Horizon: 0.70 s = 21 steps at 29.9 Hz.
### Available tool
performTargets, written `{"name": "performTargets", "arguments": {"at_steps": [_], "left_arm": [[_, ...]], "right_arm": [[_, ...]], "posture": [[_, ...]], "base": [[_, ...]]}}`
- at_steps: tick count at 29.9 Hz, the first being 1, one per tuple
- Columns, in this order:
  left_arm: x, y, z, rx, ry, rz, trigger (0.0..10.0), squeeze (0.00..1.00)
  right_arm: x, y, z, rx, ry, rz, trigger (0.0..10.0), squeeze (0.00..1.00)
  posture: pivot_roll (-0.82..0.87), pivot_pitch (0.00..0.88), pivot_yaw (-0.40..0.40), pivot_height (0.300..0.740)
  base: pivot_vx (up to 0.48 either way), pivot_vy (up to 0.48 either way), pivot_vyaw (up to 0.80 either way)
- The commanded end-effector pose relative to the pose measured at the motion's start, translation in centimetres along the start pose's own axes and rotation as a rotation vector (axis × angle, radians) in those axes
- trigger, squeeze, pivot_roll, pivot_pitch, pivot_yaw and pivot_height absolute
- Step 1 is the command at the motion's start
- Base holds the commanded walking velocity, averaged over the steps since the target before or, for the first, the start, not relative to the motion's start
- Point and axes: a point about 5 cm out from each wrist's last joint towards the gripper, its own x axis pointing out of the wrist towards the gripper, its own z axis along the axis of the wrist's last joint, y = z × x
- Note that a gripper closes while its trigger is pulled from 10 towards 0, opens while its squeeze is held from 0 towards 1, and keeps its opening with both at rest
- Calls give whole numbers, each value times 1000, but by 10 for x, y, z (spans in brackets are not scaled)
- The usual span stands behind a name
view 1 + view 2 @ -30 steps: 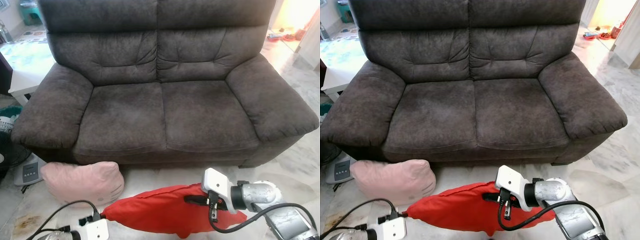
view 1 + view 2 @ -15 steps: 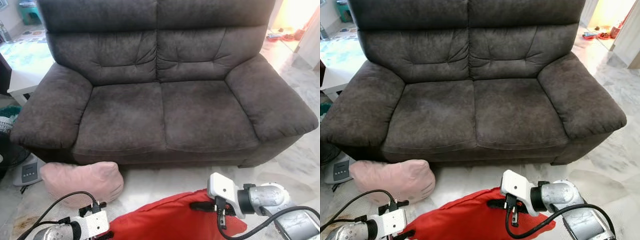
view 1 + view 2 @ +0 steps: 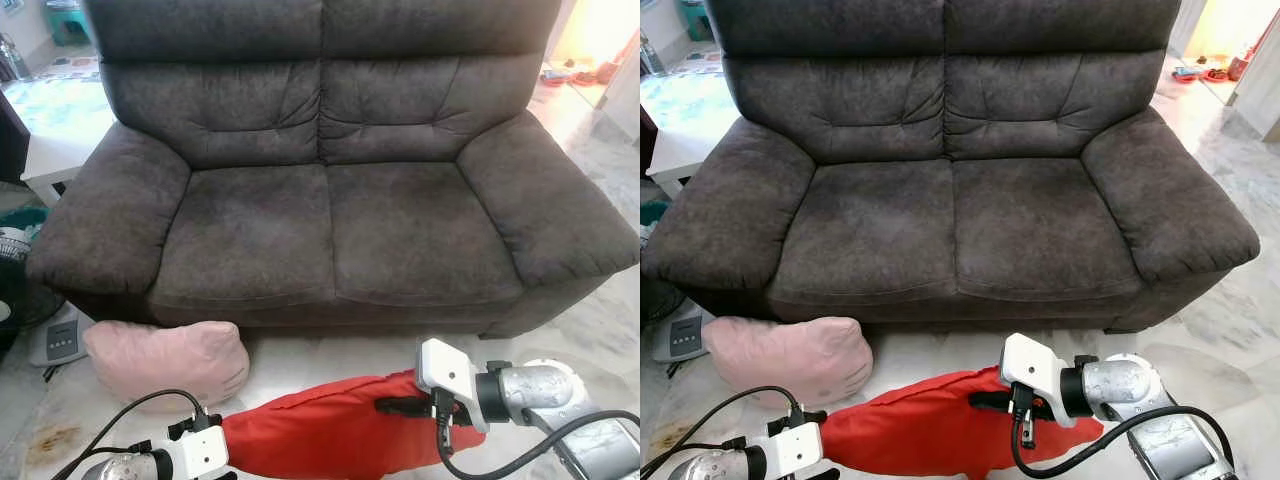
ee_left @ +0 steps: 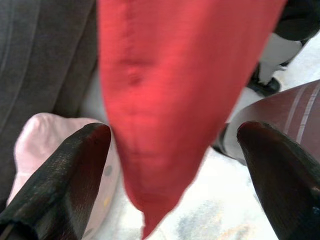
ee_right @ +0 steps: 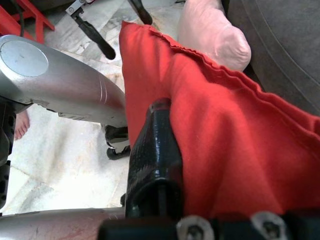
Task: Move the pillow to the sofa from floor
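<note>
Red pillow (image 3: pixel 330 445) long axis nine-to-three — sofa (image 3: pixel 330 235) at twelve. Right gripper (image 3: pixel 400 406) clamped on three-o'clock end (nearer seat); left gripper (image 4: pixel 175 165) spread wide around nine-o'clock corner.

Sofa (image 3: pixel 330 200): straight ahead, behind everything else, on floor (image 3: pixel 600 330).
Held pillow (image 3: pixel 330 440): in front of sofa, between the two grippers, nearest the robot.
L gripper (image 4: pixel 175 165): at pillow's left end, fingers either side of its corner.
R gripper (image 3: pixel 400 406): at pillow's right end, gripping it.
2nd pillow (image 3: pixel 165 360): on floor, against sofa's front left, just left of held pillow.
Small device (image 3: pixel 60 338): on floor, left of 2nd pillow, by sofa's left arm.
</note>
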Motion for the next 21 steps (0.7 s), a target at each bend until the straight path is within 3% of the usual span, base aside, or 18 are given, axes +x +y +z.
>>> {"name": "performTargets", "arguments": {"at_steps": [1,21], "left_arm": [[0,-2,-3,-11,19,11,10000,0],[13,-7,4,-82,-17,-13,10000,0]], "right_arm": [[-8,-3,24,-82,-86,-8,10000,0],[-10,2,30,-80,-110,3,10000,0]], "posture": [[110,53,-20,740],[95,66,-18,740]], "base": [[0,0,0],[0,0,0]]}}
